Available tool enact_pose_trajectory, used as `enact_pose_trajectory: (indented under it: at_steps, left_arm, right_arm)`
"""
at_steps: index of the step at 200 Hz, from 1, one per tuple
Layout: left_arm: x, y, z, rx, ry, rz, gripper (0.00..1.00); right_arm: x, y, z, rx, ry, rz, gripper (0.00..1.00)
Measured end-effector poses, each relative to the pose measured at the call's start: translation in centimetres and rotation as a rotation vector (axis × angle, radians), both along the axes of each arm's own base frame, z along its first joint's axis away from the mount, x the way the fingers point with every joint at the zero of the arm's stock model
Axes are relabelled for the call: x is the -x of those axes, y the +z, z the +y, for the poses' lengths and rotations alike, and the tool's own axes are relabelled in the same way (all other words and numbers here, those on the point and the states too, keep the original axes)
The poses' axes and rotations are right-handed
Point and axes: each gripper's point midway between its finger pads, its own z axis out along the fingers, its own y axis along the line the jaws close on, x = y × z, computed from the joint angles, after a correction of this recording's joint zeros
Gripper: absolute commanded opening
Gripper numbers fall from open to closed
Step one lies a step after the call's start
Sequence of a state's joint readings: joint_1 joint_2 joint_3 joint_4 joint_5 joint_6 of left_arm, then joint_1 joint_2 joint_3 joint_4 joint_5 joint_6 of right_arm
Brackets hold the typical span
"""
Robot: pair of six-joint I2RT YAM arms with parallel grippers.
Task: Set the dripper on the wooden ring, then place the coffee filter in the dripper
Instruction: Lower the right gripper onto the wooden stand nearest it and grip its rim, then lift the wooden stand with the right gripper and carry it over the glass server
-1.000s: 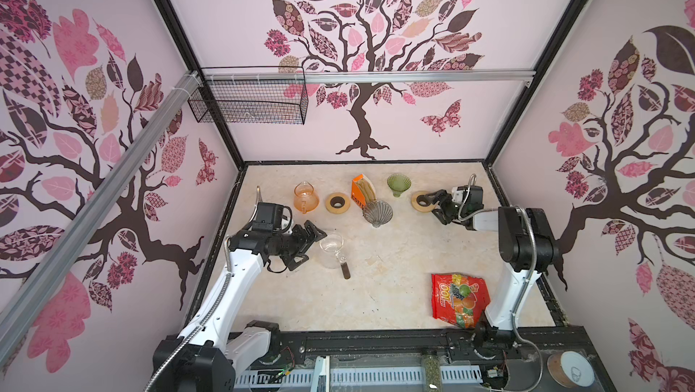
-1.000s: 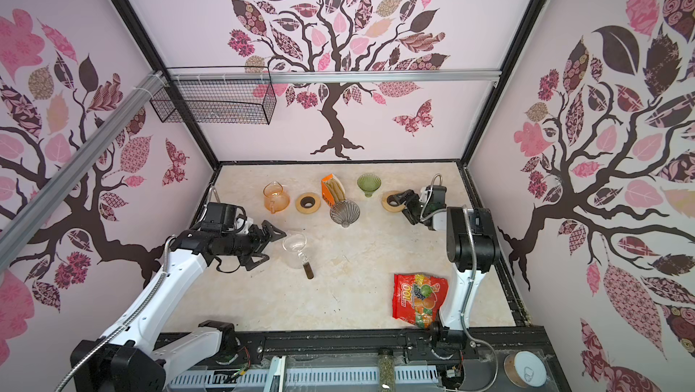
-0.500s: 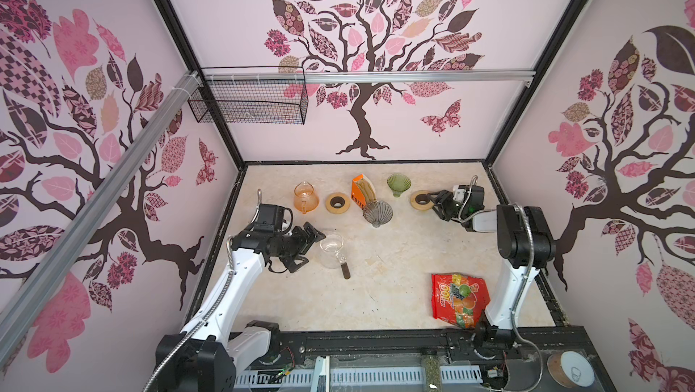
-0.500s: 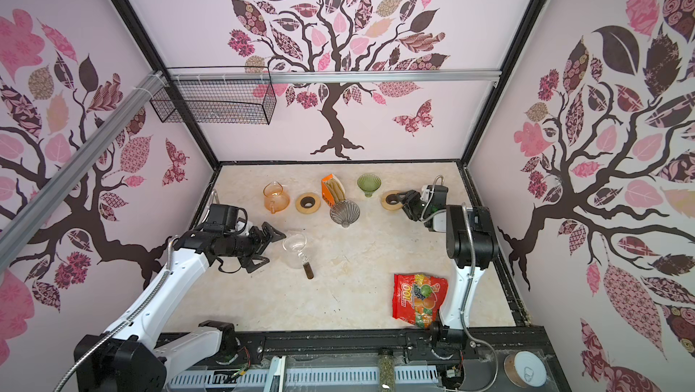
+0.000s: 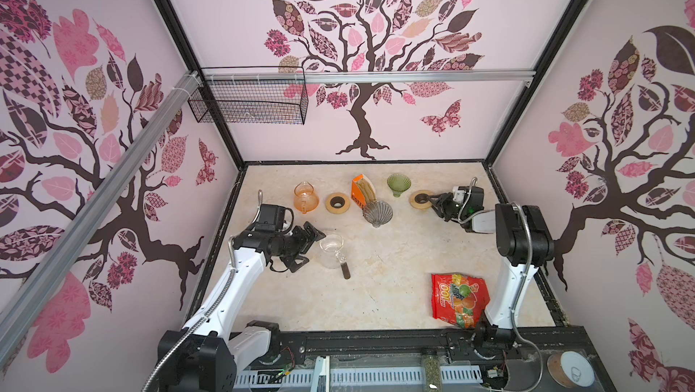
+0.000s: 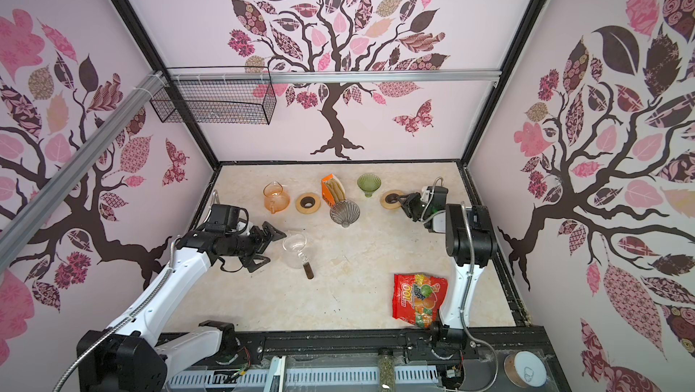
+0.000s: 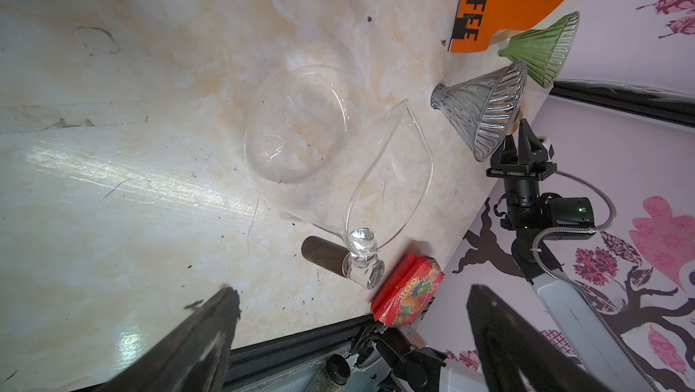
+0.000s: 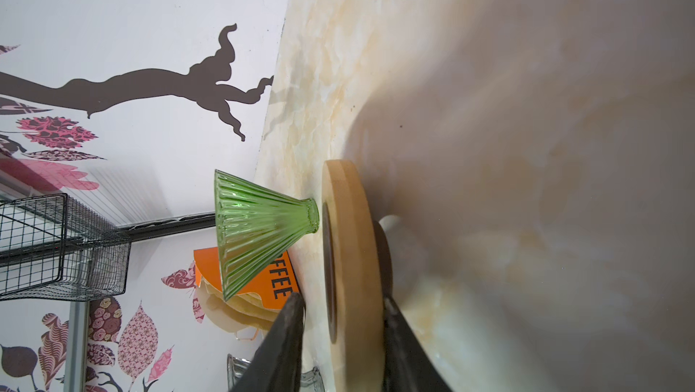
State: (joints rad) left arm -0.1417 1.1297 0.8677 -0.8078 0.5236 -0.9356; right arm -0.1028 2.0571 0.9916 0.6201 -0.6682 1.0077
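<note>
My left gripper gaped wide over the counter, beside the glass pitcher. My right gripper straddled the wooden ring, its hold unclear. The coffee filters stood in their orange box, just behind the grey dripper.

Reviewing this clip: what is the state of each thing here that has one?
left gripper: open, holding nothing.
right gripper: open, straddling the rim of the wooden ring, not clamped.
filter box: open, filters inside.
grey dripper: upright, no filter in it.
green dripper: upright, no filter.
glass pitcher: upright, empty.
orange carafe: upright.
</note>
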Motion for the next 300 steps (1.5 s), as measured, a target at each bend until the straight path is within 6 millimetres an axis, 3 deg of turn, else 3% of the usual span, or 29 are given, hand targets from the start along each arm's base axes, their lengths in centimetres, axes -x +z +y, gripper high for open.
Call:
enact_pose_trajectory:
  at_steps: [124,157,192,220,251,300]
  left_arm:
    - [-0.4,-0.5,0.1,-0.009,0.010,0.012,0.98]
    - [-0.5,-0.6,0.2,-0.016,0.013,0.013,0.98]
    - [-0.2,-1.2,1.0,-0.074,0.010,0.017,0.98]
    - [0.4,-1.8,1.7,-0.129,-0.004,0.033,0.98]
    - [0.8,-2.0,2.1,-0.156,-0.017,0.041,0.98]
    - [0.7,-1.4,2.3,-0.175,-0.030,0.028,0.98]
  right_arm:
    - [0.0,0.1,-0.1,-0.018,-0.004,0.005,0.18]
    - [0.0,0.2,-0.2,-0.035,-0.014,0.012,0.10]
    - [0.4,-0.1,-0.6,-0.072,-0.044,0.035,0.00]
    - [1.1,0.3,-1.0,-0.093,-0.076,0.058,0.00]
    - [1.3,2.5,-1.6,-0.111,-0.113,0.046,0.00]
    - [1.6,8.8,-1.8,-0.140,-0.142,-0.049,0.00]
